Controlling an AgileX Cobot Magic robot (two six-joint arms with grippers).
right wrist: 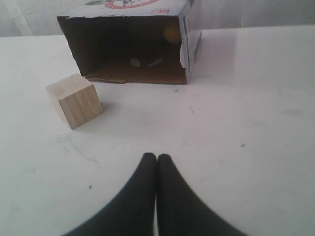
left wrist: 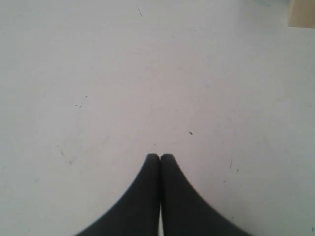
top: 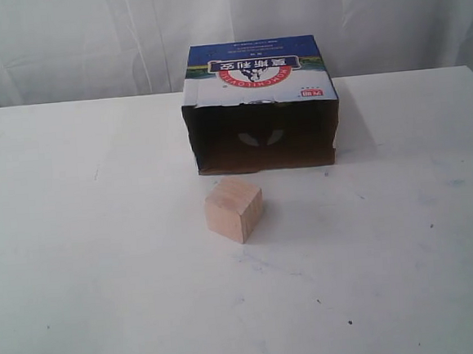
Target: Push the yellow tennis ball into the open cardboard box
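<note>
Now your scuffed white table (top: 81, 279) holds the open cardboard box (top: 257, 77) and wooden cube (top: 234, 209), curtain (top: 70, 42) behind; left gripper (left wrist: 160, 156) and right gripper (right wrist: 156, 156) sit closed, empty.

- The wooden cube (top: 234, 209) stands just before the mouth of the open cardboard box (top: 258, 81), centre frame, blocking its left half.
- The mouth's right half is unobstructed.
- The table (top: 79, 263) offers free passage left, right and below.

open cardboard box (top: 315, 79), inverted Chinese logo (top: 254, 72), unreadable
</note>
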